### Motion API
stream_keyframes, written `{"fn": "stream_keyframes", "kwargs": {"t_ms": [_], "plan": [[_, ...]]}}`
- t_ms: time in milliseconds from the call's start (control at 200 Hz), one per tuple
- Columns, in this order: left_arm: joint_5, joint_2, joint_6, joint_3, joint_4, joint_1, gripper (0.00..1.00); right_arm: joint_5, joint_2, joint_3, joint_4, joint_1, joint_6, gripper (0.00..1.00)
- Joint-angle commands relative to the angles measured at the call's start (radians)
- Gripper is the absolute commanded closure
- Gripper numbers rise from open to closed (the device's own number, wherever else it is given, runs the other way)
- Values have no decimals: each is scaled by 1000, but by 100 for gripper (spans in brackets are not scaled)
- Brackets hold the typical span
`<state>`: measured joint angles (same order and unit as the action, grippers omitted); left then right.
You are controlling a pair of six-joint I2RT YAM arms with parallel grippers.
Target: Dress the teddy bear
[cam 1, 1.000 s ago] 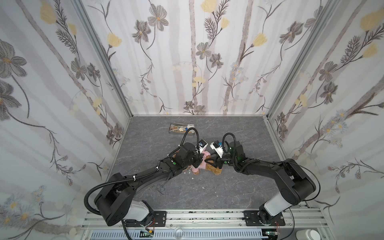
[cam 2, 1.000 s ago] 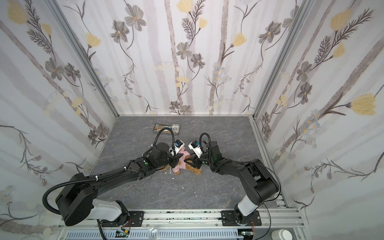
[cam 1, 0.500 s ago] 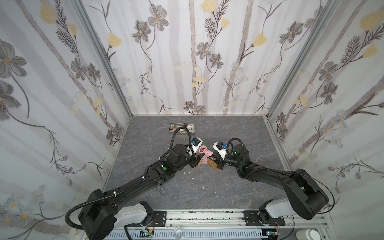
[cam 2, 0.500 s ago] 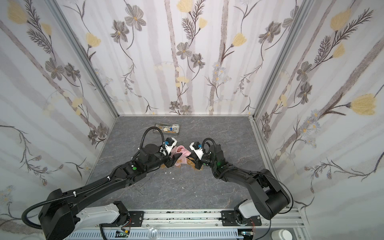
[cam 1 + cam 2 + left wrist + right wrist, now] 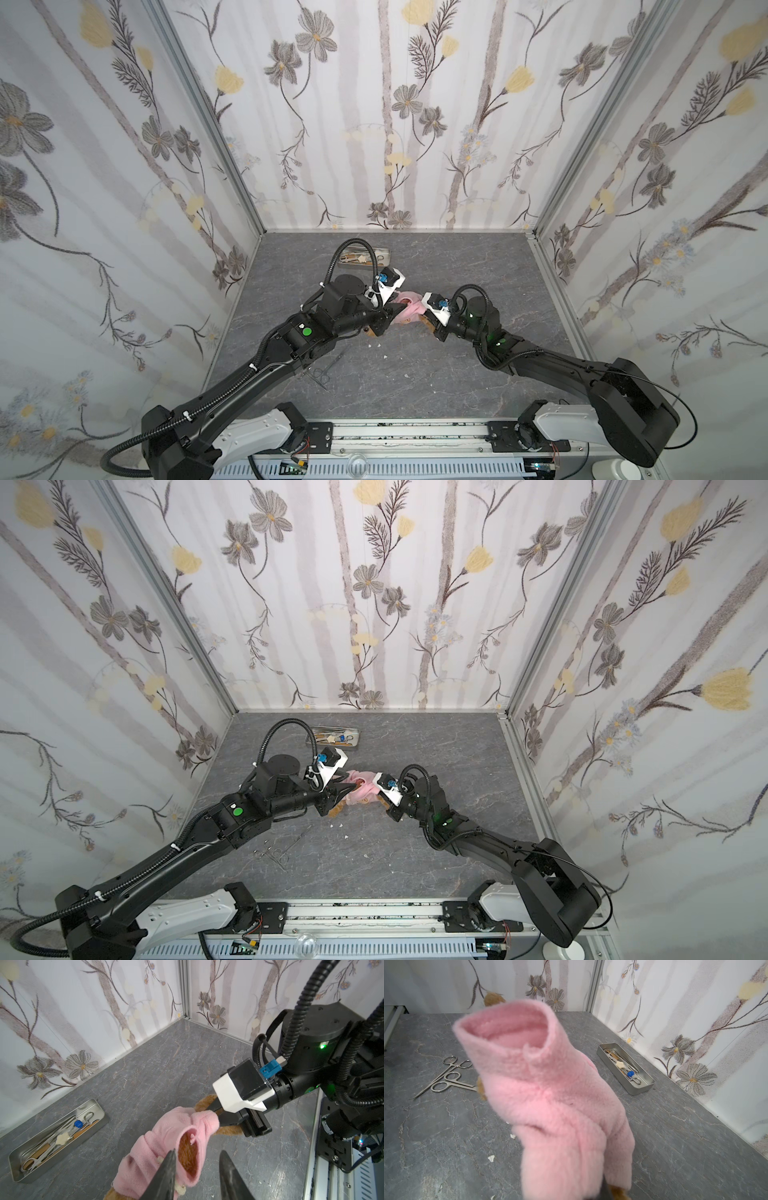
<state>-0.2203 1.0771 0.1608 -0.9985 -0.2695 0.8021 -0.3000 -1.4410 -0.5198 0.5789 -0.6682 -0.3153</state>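
Fleece on fur: the pink shirt [image 5: 164, 1140] sits partly over the teddy bear [image 5: 188, 1159] at the tabletop's [image 5: 415, 374] middle.
Your right pincer [image 5: 218, 1114] is clenched on one end of the shirt. Your left pincer [image 5: 197, 1152] stands parted, its fingers [image 5: 166, 1172] straddling the shirt's open hem and pinching nothing. You have the bear between both pincers, midway between the tabletop's left and right edges.
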Motion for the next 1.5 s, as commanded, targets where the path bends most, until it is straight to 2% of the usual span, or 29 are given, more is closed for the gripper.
{"fn": "stream_keyframes", "kwargs": {"t_ms": [0,100,335,470,660,889,1224,1499], "plan": [[-8,29,93,-30,-83,11,74,48,7,0,27,-8,-36,100],[30,60,150,-46,-109,15,81,54,8,1,25,-14,-45,100],[115,139,226,-72,-129,15,87,67,10,-1,15,-23,-59,100],[147,172,254,-80,-129,15,88,66,8,-2,14,-24,-59,100],[135,206,273,-84,-128,16,89,70,7,2,19,-27,-59,100],[80,213,288,-101,-126,0,86,71,10,9,25,-30,-58,100],[-18,237,343,-102,-129,0,72,58,19,9,28,-27,-23,100],[-9,278,365,-108,-129,2,72,14,16,0,61,-28,30,100]]}}
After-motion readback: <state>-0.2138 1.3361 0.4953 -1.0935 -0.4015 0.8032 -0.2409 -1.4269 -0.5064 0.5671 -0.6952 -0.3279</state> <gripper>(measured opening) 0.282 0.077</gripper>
